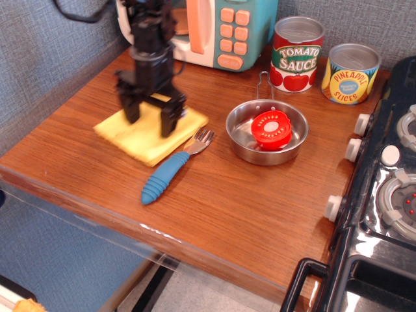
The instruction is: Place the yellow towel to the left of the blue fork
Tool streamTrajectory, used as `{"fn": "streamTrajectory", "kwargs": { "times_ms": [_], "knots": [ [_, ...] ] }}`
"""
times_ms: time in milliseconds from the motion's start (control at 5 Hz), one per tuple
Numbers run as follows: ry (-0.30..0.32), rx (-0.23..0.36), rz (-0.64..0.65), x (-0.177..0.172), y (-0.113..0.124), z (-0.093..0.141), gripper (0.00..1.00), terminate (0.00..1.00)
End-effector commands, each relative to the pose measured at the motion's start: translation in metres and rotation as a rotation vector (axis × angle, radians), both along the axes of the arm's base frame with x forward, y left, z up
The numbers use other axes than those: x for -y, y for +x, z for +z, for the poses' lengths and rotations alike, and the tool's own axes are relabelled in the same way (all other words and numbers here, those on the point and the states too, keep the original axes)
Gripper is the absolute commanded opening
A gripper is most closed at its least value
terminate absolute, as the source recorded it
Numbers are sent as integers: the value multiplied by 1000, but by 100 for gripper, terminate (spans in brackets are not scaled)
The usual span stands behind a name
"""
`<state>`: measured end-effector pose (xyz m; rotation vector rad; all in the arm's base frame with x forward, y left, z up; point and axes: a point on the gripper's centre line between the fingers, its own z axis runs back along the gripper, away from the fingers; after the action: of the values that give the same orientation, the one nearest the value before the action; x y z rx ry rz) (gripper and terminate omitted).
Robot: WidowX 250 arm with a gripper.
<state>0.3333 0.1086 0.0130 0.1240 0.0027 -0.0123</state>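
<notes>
The brown wooden surface (247,201) holds everything. A toy microwave (224,29) stands at the back, beside a tomato sauce can (296,53) and a pineapple can (350,72). The yellow towel (148,134) lies flat, just left of the blue fork (170,169) — its near corner touches the fork. The black pincer (149,117) stands over the towel, its two fingers spread wide and pressing down on the cloth. A steel pan (266,132) holds a red toy tomato (272,127).
</notes>
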Motion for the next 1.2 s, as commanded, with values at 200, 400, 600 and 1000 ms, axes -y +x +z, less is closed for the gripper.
{"fn": "streamTrajectory", "kwargs": {
  "times_ms": [200, 400, 600, 1000],
  "knots": [
    [61, 61, 86, -35, -53, 33, 100, 0],
    [2, 90, 84, -35, -51, 42, 100, 0],
    [-112, 150, 48, -31, -44, 75, 100, 0],
    [-91, 101, -46, -29, -43, 80, 100, 0]
  ]
}}
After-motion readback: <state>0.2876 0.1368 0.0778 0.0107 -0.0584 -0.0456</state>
